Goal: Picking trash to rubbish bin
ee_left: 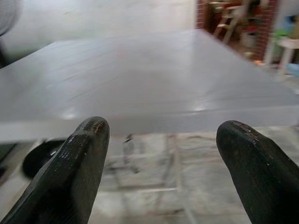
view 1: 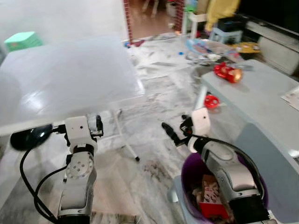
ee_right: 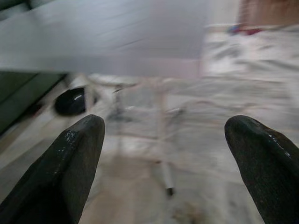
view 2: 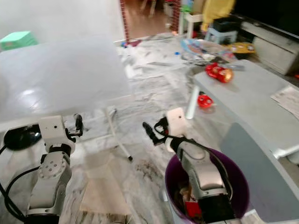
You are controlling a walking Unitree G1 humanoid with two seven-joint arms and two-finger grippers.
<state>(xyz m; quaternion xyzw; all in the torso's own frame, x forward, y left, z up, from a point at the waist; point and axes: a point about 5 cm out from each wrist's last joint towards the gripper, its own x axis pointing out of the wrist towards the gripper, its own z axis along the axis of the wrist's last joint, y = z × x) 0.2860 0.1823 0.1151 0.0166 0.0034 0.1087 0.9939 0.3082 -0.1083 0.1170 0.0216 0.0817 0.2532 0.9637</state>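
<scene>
A purple rubbish bin (view 1: pixel 186 171) stands on a light grey-blue stool at the lower right, with red and white trash (view 1: pixel 211 195) inside it. My right arm reaches over the bin, and my right gripper (view 1: pixel 176 130) hangs open above the floor just left of it, empty (ee_right: pixel 166 126). A red crumpled piece (view 1: pixel 227 72) lies on the grey table (view 1: pixel 261 100). Another red piece (view 1: pixel 211 101) lies on the floor under that table's edge. My left gripper (view 1: pixel 97 125) is open at the white table's front edge, nothing between its fingers (ee_left: pixel 88 140).
A large white table (view 1: pixel 70 79) fills the left, its thin leg (view 1: pixel 127 142) slanting to the floor. A black round object (view 1: pixel 30 136) sits beneath it. A green box (view 1: pixel 22 41) is far left. Clutter and stools (view 1: pixel 224 32) lie at the back.
</scene>
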